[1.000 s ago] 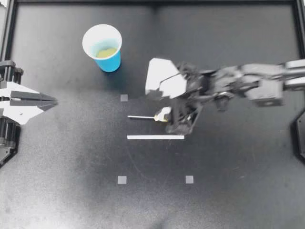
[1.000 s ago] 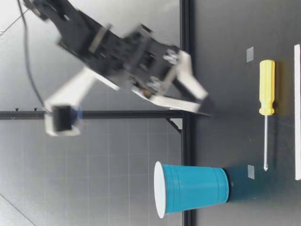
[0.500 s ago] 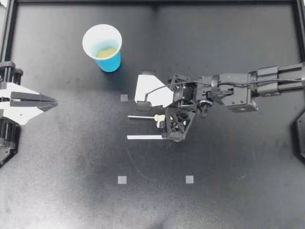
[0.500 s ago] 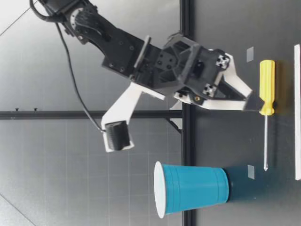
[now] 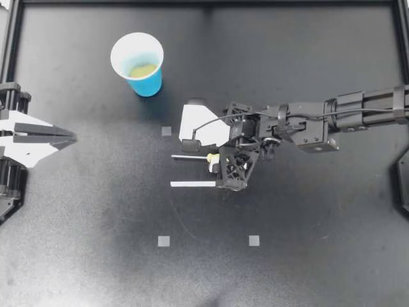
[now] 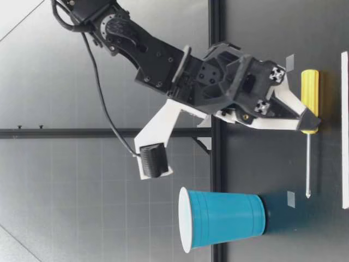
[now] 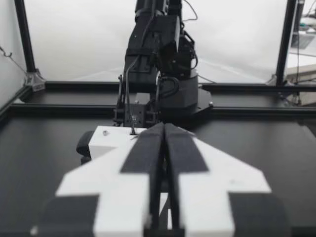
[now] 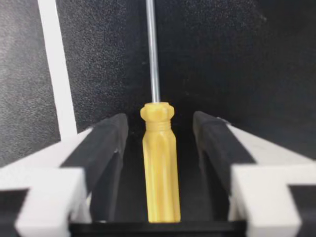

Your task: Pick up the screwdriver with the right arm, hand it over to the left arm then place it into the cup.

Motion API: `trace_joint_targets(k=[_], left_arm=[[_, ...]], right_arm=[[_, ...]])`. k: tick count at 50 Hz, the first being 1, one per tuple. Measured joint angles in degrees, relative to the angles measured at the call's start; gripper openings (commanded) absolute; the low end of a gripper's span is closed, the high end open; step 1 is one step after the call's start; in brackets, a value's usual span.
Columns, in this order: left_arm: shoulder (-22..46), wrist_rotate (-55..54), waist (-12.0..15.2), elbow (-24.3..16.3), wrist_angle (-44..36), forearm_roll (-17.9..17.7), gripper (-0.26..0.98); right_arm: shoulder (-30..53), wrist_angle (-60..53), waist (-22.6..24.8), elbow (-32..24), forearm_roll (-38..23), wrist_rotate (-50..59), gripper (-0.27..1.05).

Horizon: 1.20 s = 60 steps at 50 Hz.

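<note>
Screwdriver status?

Lying flat on the surface, its yellow handle between my right fingers and its shaft running out ahead, past their tips. They are spread, with a gap on either side, and nothing is pinched yet.

How should the squeeze go?

Evenly, I'd say, keeping the handle centred between the pads so it doesn't roll off one of them. Leave the shaft end free for the handover.

And the arm?

It reaches in over the surface from its own side, wrist pitched down. In the low view one fingertip sits at the surface just beside the handle. My left fingers are pressed together, well apart from the screwdriver. The cup stands upright, well apart from both pairs of fingers.
</note>
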Motion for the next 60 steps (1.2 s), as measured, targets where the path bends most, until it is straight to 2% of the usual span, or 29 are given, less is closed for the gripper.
trace_joint_targets(k=[12,27,33,37,40,46,53,60], left_arm=[[0.0,-0.53,-0.09,0.09,0.0,0.0,0.13],[0.0,-0.26,-0.09,0.0,-0.09,0.0,0.13],[0.35,-0.26,0.0,0.0,-0.44,0.0,0.14],[0.97,-0.44,0.0,0.09,-0.97,-0.18,0.19],[1.85,-0.7,-0.09,0.18,-1.41,-0.18,0.28],[4.31,-0.62,-0.09,0.18,-2.46,-0.53,0.5],[7.29,-0.7,0.0,0.18,-4.48,-1.23,0.76],[11.43,-1.14,-0.09,0.18,-10.81,-3.08,0.76]], right_arm=[[0.7,-0.18,0.0,0.0,-0.35,0.09,0.38],[0.62,0.0,0.0,0.0,-0.35,0.0,0.08],[0.62,-0.26,0.0,0.18,-0.35,0.18,0.02],[0.0,-0.79,0.0,0.79,-0.35,0.44,0.02],[-1.14,-1.67,0.09,1.85,-0.18,0.79,0.02],[-5.19,-7.21,0.79,4.83,0.7,1.85,0.02],[-10.81,-19.69,2.37,10.55,1.49,4.83,0.02],[-15.56,-37.79,3.34,17.4,1.58,7.65,0.02]])
